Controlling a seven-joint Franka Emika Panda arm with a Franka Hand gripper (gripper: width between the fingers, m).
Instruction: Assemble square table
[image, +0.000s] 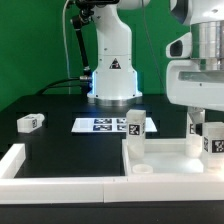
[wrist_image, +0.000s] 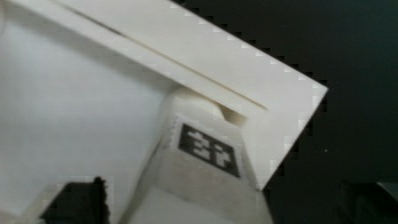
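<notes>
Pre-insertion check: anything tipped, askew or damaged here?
Tipped leg lies on its side on the black table at the exterior view's left, apart from the tabletop. Second leg and third leg stand upright at the tabletop. No damage visible.

Below the gripper (image: 205, 128) a leg (image: 213, 142) stands on the tabletop's (image: 170, 168) corner. To the exterior view's left of the gripper stands a second leg (image: 135, 127) — further that way, the marker board (image: 100, 125), then a third leg (image: 30, 122) on the counter (image: 60, 140).
</notes>
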